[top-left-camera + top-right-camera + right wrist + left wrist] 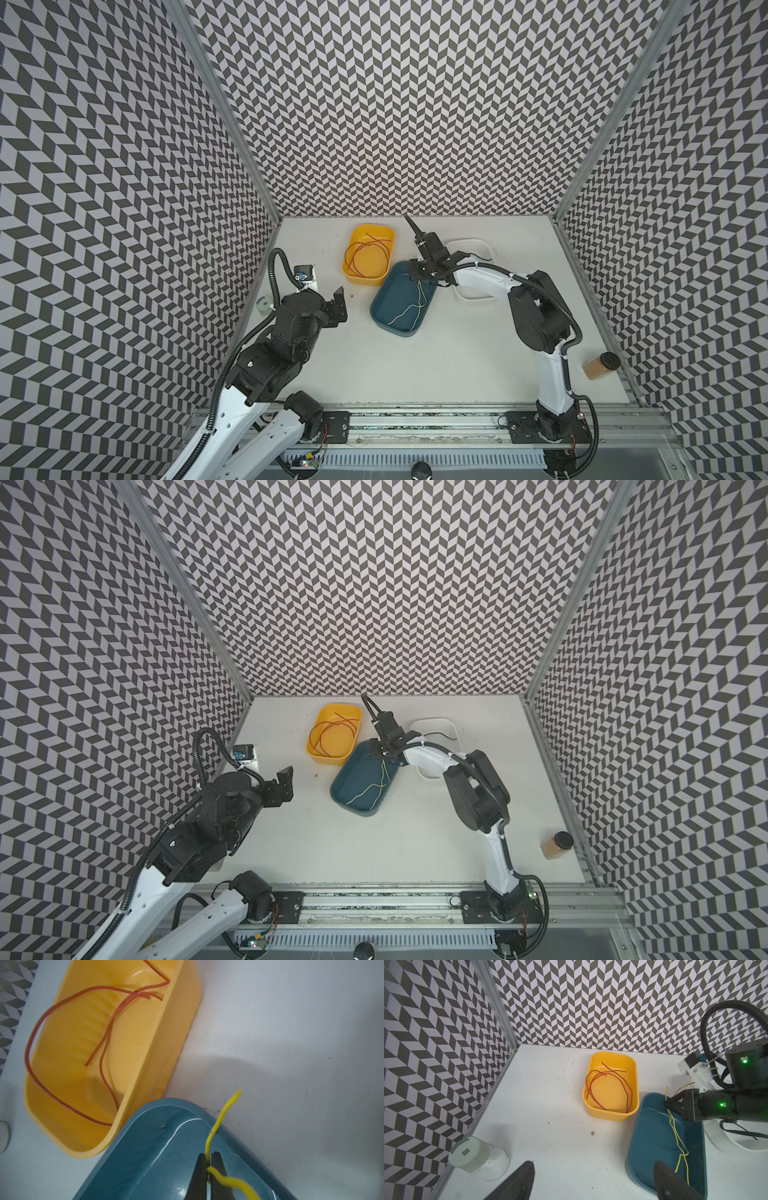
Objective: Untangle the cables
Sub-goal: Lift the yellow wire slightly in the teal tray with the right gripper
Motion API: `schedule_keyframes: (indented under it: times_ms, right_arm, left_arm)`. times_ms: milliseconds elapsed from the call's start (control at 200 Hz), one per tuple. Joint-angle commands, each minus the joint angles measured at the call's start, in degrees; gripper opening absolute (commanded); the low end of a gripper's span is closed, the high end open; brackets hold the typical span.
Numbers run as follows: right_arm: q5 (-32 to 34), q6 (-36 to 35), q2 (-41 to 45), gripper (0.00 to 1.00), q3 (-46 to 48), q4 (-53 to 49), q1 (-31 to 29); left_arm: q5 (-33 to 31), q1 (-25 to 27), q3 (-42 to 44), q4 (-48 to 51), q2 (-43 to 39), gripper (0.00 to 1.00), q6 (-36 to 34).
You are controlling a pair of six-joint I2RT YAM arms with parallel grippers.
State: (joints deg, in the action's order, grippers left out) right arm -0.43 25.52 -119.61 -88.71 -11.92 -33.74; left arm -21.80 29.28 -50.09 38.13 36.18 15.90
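Two thin yellow cables (421, 305) cross in the blue tray (390, 303). My right gripper (208, 1159) is shut on both yellow cables (220, 1120) near their ends, above the tray's far end. Those cables hang from the right gripper (666, 1103) down into the blue tray (654, 1136). Red cables (365, 253) lie looped in the yellow tray (368, 280). A black cable (478, 254) lies in the white tray (473, 243), mostly hidden under the right arm. My left gripper (338, 299) hovers open and empty over the bare table, left of the trays.
A clear jar with a pale lid (471, 1153) stands by the left wall. A jar of brown stuff with a black lid (600, 365) sits near the right wall. A crumb (592, 1132) lies on the table.
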Motion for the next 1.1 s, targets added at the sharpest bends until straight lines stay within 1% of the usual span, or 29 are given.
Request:
schedule_keyframes:
  times_ms: [0, 230, 381, 476, 536, 641, 736, 841, 956, 1097]
  right_arm:
    - [0.28, -0.14, 3.43, 0.05, 3.04, 4.45, -0.26]
    - [3.72, -5.40, 6.59, 0.05, 4.88, 6.38, -4.43]
    - [5.31, -6.75, 5.12, 0.05, 4.42, 5.34, -5.69]
    - [4.99, -6.94, 3.41, 0.05, 4.76, 5.62, -6.16]
    - [6.23, -7.62, 2.13, 0.05, 4.65, 5.42, -6.75]
    - [7.67, -6.71, 0.71, 0.01, 5.71, 6.01, -6.87]
    - [7.49, -5.85, -0.46, 0.00, 7.15, 8.05, -6.90]
    - [7.17, -5.45, -2.53, 0.00, 5.84, 6.22, -6.87]
    - [7.73, -5.25, -2.90, 0.00, 7.03, 8.30, -6.93]
    - [9.04, -6.14, -5.67, 0.00, 4.24, 6.03, -6.08]
  left_arm:
    - [-0.02, -0.36, 0.55, -0.56, -0.15, 0.90, 0.01]
    - [0.01, -0.43, 0.48, -0.43, -0.05, 0.90, 0.00]
    - [0.01, -0.45, 0.55, -0.41, -0.37, 0.90, 0.01]
    - [0.01, -0.45, 0.64, -0.40, -0.34, 0.90, 0.01]
    - [0.00, -0.45, 0.54, -0.30, -0.33, 0.90, 0.01]
    - [0.01, -0.45, 0.62, -0.25, -0.50, 0.90, 0.01]
    - [-0.08, -0.45, 0.65, -0.34, -0.64, 0.90, 0.01]
    - [-0.08, -0.45, 0.64, -0.29, -0.59, 0.90, -0.01]
    - [-0.13, -0.45, 0.68, -0.31, -0.68, 0.90, -0.02]
    - [-0.17, -0.45, 0.65, -0.32, -0.39, 0.91, -0.04]
